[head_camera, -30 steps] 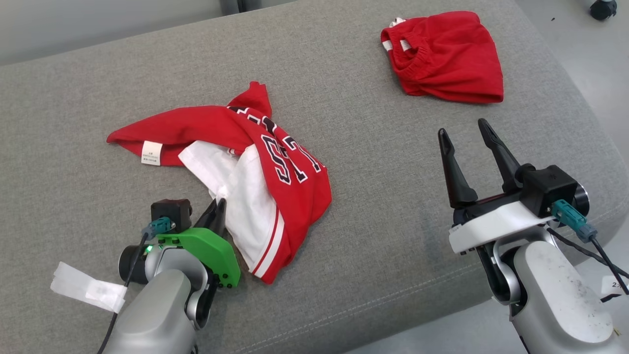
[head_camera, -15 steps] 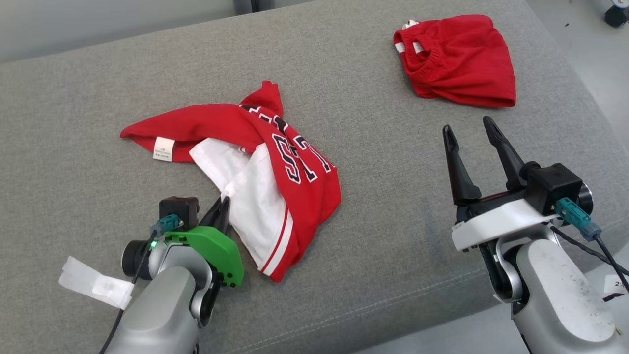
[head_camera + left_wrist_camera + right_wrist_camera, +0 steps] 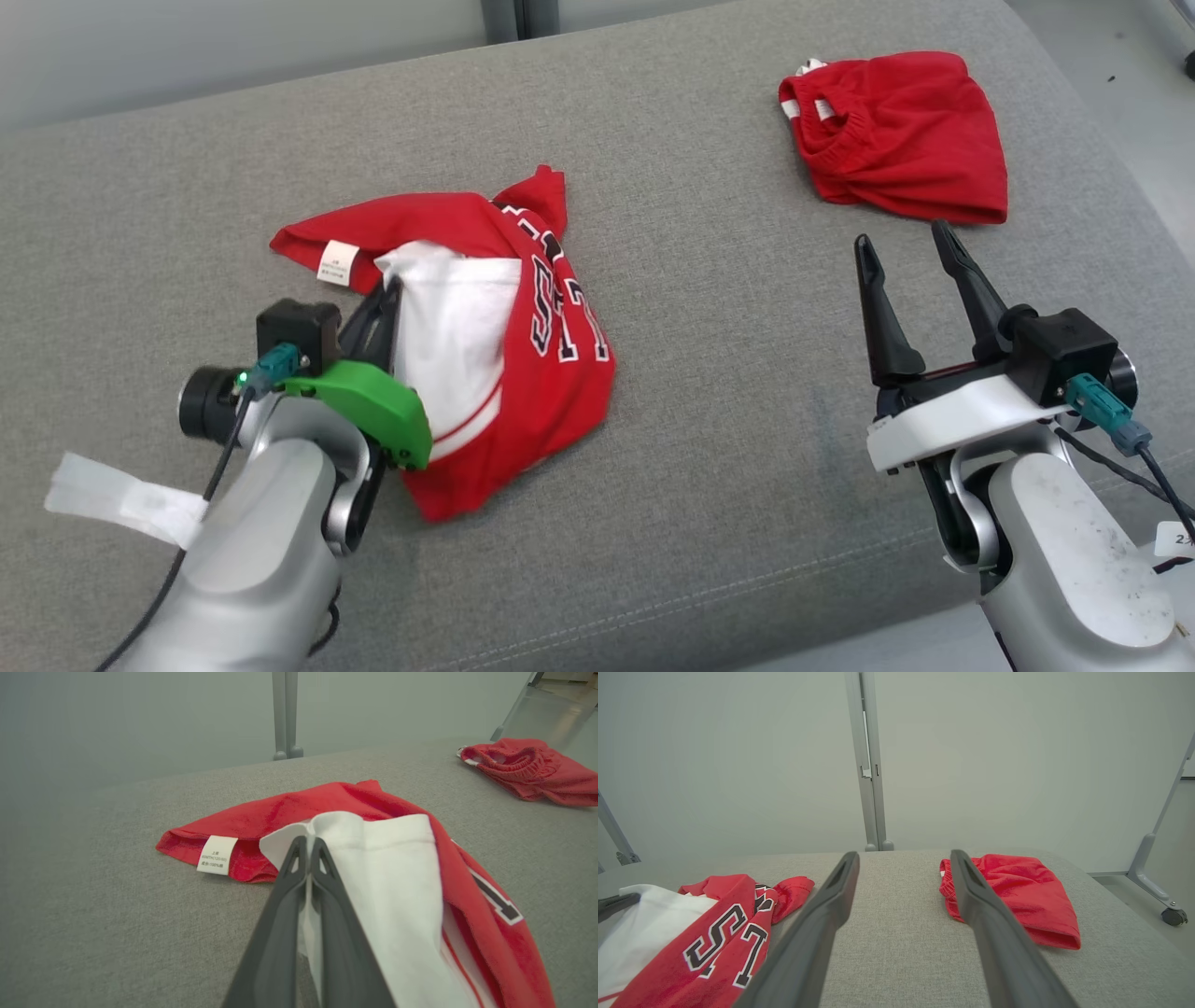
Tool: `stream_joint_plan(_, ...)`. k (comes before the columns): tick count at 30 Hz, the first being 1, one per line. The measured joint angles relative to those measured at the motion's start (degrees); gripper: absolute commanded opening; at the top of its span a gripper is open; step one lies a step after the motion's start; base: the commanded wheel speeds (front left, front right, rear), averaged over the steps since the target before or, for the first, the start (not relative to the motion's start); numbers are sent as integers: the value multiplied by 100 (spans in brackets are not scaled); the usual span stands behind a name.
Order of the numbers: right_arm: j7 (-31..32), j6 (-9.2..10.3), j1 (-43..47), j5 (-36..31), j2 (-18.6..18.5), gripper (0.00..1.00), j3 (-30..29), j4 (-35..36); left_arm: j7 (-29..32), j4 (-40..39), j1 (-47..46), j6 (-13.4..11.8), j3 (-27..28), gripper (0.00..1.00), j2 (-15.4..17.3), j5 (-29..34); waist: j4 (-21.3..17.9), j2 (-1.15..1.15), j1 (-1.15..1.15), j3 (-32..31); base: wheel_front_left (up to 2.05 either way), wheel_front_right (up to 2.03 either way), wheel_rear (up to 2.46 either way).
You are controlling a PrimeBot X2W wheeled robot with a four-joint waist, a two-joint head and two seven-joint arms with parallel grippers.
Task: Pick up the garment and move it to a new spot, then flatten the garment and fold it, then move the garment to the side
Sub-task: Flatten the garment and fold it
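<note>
A crumpled red shirt (image 3: pixel 560 392) lies on the left half of a wide grey cushion (image 3: pixel 728 392), in front of the robot's left arm. The shirt is soft knit cloth, bunched and folded over itself in an uneven heap. A broad white panel (image 3: pixel 453 336) is turned up across its middle, with a thin red-and-white stripe near the lower hem. Blocky black letters (image 3: pixel 560 317) edged in white run along the red cloth on the right side of the heap, bent by the folds so that no word can be read. A small white rectangular label (image 3: pixel 338 262) with tiny print sits at the far left edge, on a rolled red hem. The left gripper (image 3: pixel 387 289) has its two long dark fingers pressed together on the near left edge of the white panel, pinching a fold of cloth. In the left wrist view the white cloth runs down the narrow slit between the fingers. A bright green plastic bracket (image 3: pixel 369 411) sits behind those fingers. The right gripper (image 3: pixel 899 235) hovers over bare cushion well to the right of the shirt, its tapered fingers spread wide with nothing between them. Beyond it, near the far right corner, a pair of red shorts (image 3: pixel 915 140) with a gathered elastic waistband lies in a loose mound. The cushion has a coarse woven surface and a stitched seam along its rounded front edge.
</note>
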State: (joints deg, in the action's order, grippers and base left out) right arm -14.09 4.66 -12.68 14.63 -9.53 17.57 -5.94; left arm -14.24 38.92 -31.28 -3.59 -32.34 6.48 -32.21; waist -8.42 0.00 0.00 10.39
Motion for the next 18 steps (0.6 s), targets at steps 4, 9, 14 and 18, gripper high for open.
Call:
stream_joint_plan(4,-2,-1,2,0,4,100,0,-23,0,-459,-339,-3,23,0,225,452,80,0,0,-69,0,0,0)
stream_joint_plan(9,-8,-12,-1,0,74,100,119,-81,0,-1003,-974,-7,-119,0,576,1189,117,0,0,-207,0,0,0)
stream_joint_plan(14,-8,-60,-1,2,142,100,196,-151,-19,-1861,-1870,-21,-258,0,622,1846,44,0,0,-323,0,0,0)
stream_joint_plan(18,-8,-60,-1,4,169,100,197,-168,-53,-2482,-2183,-12,-216,0,419,1918,-88,0,0,-386,0,0,0)
